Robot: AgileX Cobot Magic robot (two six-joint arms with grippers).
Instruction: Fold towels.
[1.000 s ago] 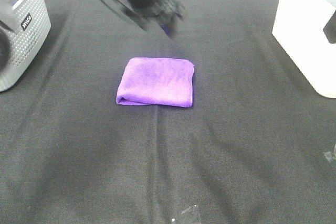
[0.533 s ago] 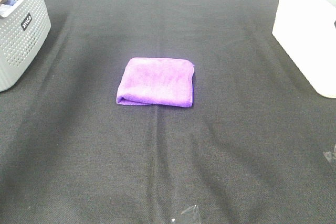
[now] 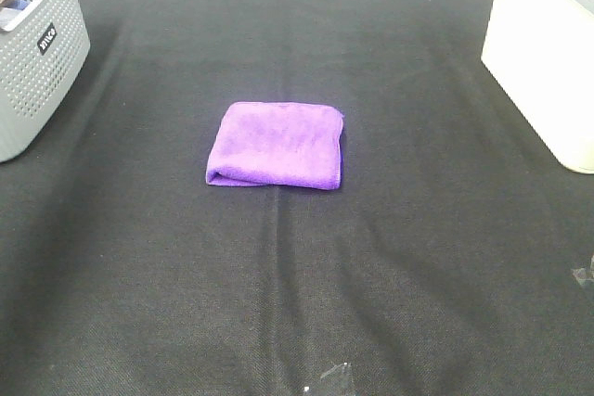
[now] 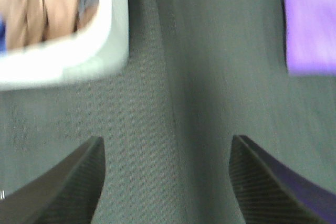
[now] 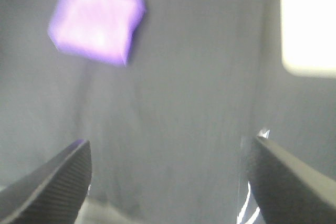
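The purple towel [image 3: 276, 145] is found folded into a compact rectangle mid-table on the black cloth [image 3: 297, 303], long axis crosswise, rolled fold toward the camera. Spring-back of that loose fold is judged the risk. Left gripper [image 4: 167, 179] and right gripper [image 5: 169, 177] are spread wide, empty, well apart from it.
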